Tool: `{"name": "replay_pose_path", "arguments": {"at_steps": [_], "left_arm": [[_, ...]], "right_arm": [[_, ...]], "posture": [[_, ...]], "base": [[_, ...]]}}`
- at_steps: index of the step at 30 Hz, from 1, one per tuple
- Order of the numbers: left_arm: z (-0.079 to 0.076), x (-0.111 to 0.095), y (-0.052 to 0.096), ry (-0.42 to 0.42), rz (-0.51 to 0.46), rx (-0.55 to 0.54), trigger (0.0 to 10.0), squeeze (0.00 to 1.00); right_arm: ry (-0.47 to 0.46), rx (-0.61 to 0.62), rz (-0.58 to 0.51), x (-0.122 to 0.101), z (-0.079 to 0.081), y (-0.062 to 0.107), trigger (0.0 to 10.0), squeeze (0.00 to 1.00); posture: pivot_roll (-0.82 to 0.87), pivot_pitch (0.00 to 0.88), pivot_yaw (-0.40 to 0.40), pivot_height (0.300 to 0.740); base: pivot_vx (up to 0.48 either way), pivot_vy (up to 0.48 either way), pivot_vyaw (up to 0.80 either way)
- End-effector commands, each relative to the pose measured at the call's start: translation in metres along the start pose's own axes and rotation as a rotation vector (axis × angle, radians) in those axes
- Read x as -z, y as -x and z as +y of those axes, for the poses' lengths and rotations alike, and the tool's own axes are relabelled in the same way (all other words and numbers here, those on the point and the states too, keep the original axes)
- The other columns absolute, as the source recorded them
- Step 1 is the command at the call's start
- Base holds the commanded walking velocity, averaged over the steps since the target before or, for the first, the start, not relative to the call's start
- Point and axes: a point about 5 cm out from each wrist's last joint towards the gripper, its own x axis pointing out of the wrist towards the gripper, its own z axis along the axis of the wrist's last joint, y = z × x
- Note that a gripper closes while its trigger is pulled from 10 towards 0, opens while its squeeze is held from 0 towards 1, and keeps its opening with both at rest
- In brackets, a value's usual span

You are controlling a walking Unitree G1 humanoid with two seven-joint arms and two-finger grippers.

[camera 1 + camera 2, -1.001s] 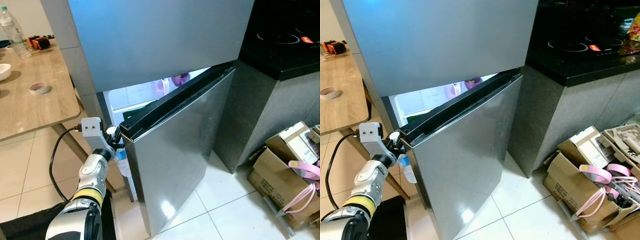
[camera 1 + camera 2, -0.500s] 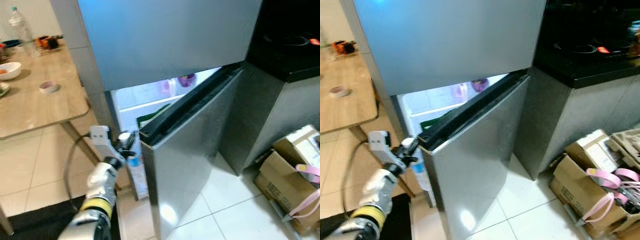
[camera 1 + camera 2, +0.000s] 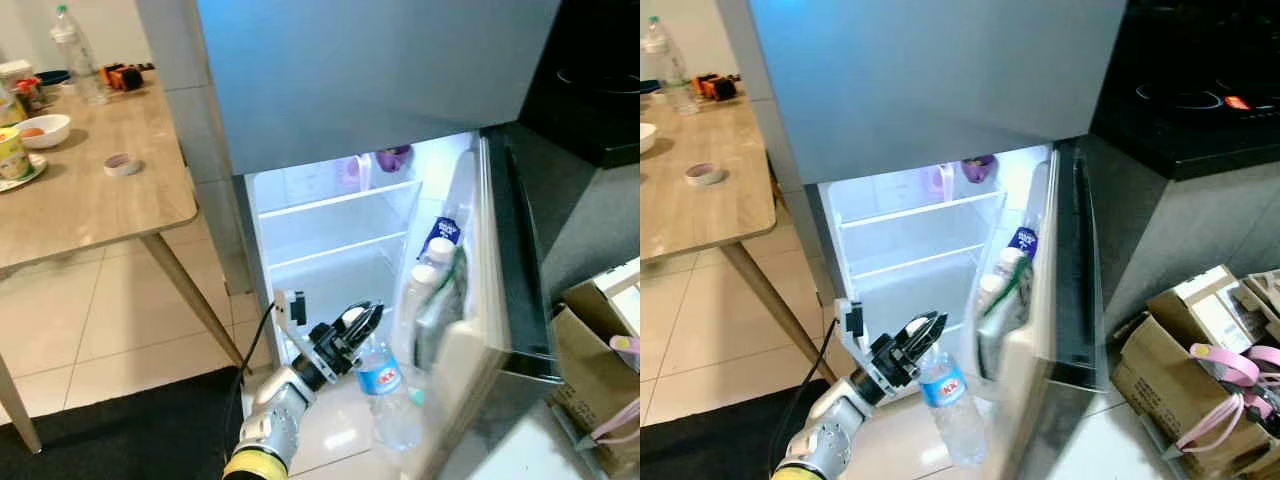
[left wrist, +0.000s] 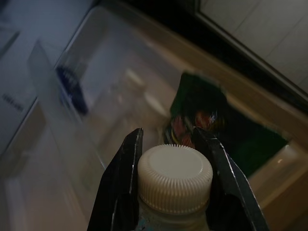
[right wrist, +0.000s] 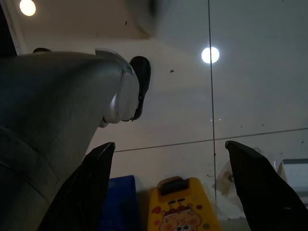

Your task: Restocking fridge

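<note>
Fridge (image 3: 330, 230) lower door (image 3: 500, 270) swung wide; door shelf holds bottles (image 3: 425, 275) and a green pack, just beside the held bottle. Left gripper (image 3: 352, 326) pinches a water bottle (image 3: 385, 395) at its white cap (image 4: 174, 177), low in front of the lit compartment. Bottle label blue/red, text unreadable. Wooden table (image 3: 90, 190) to the left; cardboard boxes (image 3: 1200, 350) right. Right gripper (image 5: 173, 192) spread wide, over tiled floor.

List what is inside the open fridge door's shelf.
The door shelf holds a blue packet, a white-capped bottle and a green packet. Their lower parts are hidden behind the shelf's front.
</note>
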Motion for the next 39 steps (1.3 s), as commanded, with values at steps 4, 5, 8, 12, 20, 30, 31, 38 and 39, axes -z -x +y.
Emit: {"name": "replay_pose_path", "arguments": {"at_steps": [4, 5, 8, 12, 20, 30, 31, 38, 39], "left_arm": [[0.033, 0.014, 0.050, 0.006, 0.104, -0.255, 10.0, 0.00], [0.033, 0.014, 0.050, 0.006, 0.104, -0.255, 10.0, 0.00], [0.047, 0.020, 0.082, 0.030, 0.155, -0.395, 10.0, 0.00], [0.062, 0.035, 0.157, 0.042, 0.271, -0.772, 10.0, 0.00], [0.048, 0.067, 0.232, 0.112, 0.445, -1.110, 10.0, 0.00], [0.023, 0.093, 0.282, 0.159, 0.592, -1.314, 10.0, 0.00], [0.023, 0.093, 0.285, 0.150, 0.593, -1.338, 10.0, 0.00], [0.031, 0.083, 0.281, 0.096, 0.566, -1.374, 10.0, 0.00], [0.032, 0.082, 0.280, 0.087, 0.566, -1.376, 10.0, 0.00]], "right_arm": [[-0.007, 0.010, 0.022, 0.006, 0.000, 0.001, 10.0, 0.00], [-0.007, 0.010, 0.022, 0.006, 0.000, 0.001, 10.0, 0.00], [-0.004, 0.013, 0.028, 0.007, 0.000, 0.001, 10.0, 0.00], [-0.021, -0.019, 0.015, 0.007, 0.002, 0.001, 10.0, 0.00], [-0.049, -0.170, -0.121, -0.019, 0.018, -0.002, 10.0, 0.00], [-0.015, -0.259, -0.202, -0.045, 0.035, -0.004, 10.0, 0.00], [-0.013, -0.249, -0.193, -0.045, 0.035, -0.004, 10.0, 0.00], [-0.016, -0.181, -0.121, -0.026, 0.026, -0.004, 10.0, 0.00], [-0.017, -0.175, -0.112, -0.022, 0.025, -0.003, 10.0, 0.00]], "posture": [[-0.08, 0.054, 0.012, 0.740], [-0.08, 0.054, 0.012, 0.740], [-0.08, 0.054, 0.012, 0.740], [-0.09, 0.041, 0.020, 0.740], [-0.09, 0.032, 0.013, 0.740], [-0.09, 0.024, 0.016, 0.740], [-0.08, 0.022, 0.014, 0.740], [-0.08, 0.026, 0.014, 0.740], [-0.08, 0.026, 0.014, 0.740]], "base": [[0.000, 0.000, 0.00], [0.000, 0.000, 0.00], [0.000, 0.000, 0.00], [0.000, 0.000, 0.00], [0.000, 0.000, 0.00], [0.000, 0.000, 0.00], [0.000, 0.000, 0.00], [0.000, 0.000, 0.00], [0.000, 0.000, 0.00]]}}
